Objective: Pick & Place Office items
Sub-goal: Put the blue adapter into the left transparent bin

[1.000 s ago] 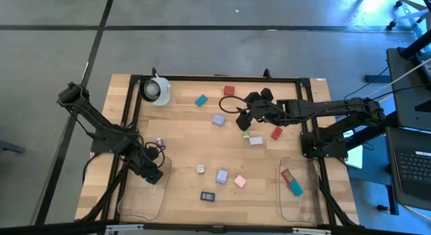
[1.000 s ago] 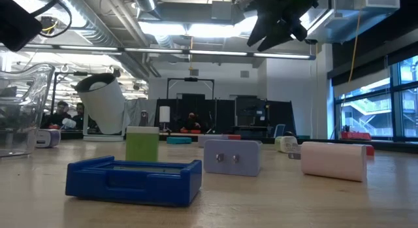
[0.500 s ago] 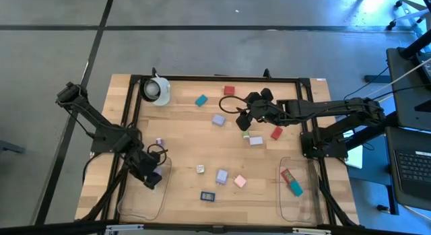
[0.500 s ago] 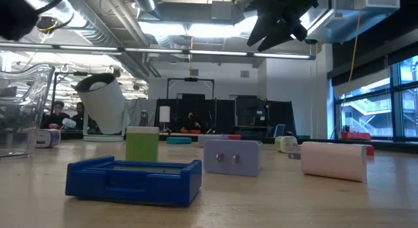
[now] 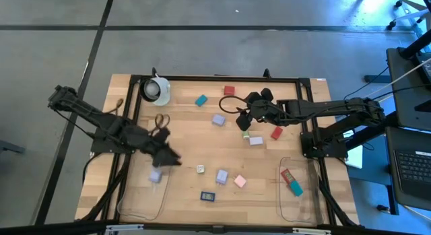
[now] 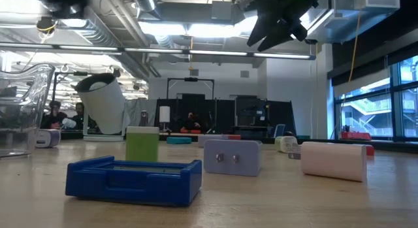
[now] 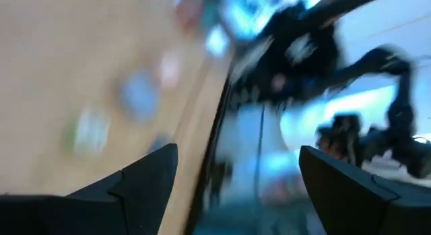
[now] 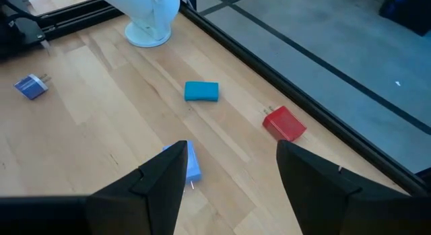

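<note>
A robotics lab: exposed ceiling ducts (image 6: 98,22), seated people (image 6: 59,114) behind.

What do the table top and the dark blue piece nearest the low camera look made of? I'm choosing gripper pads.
The table top looks like pale unfinished or lightly sealed wood: visible grain and plank seams. The dark blue piece looks like moulded plastic, smooth with a slight sheen and crisp raised edges; hollow or solid, I cannot tell.

Left arm extends from the table's left edge toward the middle; the left gripper (image 5: 168,156) is high over the left half, fingers (image 7: 151,178) spread apart, though its wrist view is blurred. Right arm reaches in from the right edge; the right gripper (image 5: 244,122) hangs above the table's far centre, fingers (image 8: 161,174) apart and empty.
</note>
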Controlling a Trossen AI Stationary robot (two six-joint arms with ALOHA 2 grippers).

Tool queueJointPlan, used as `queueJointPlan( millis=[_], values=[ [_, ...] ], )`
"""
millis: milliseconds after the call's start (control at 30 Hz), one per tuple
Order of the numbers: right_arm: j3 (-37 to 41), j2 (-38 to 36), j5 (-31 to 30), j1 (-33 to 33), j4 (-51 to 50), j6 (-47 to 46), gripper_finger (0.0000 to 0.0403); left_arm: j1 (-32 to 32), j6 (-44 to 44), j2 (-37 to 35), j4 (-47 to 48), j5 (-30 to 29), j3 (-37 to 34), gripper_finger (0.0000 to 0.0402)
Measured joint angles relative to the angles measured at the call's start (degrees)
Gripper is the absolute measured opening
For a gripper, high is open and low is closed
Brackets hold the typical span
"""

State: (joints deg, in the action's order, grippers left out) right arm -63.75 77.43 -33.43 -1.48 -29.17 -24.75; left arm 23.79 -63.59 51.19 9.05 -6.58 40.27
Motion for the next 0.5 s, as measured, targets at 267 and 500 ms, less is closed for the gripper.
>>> queueJointPlan(
  millis=[267, 500],
  values=[
    [0.0, -0.02, -0.04, 0.0, 0.0, -0.01, 0.023, -5.87, 36.03, -0.53, -16.13, -15.99, 0.07, 0.0306],
    [0.0, -0.02, -0.2, 0.0, 0.0, -0.09, 0.023, -16.24, 36.98, -0.28, -9.61, -25.9, 0.07, 0.0306]
  ],
)
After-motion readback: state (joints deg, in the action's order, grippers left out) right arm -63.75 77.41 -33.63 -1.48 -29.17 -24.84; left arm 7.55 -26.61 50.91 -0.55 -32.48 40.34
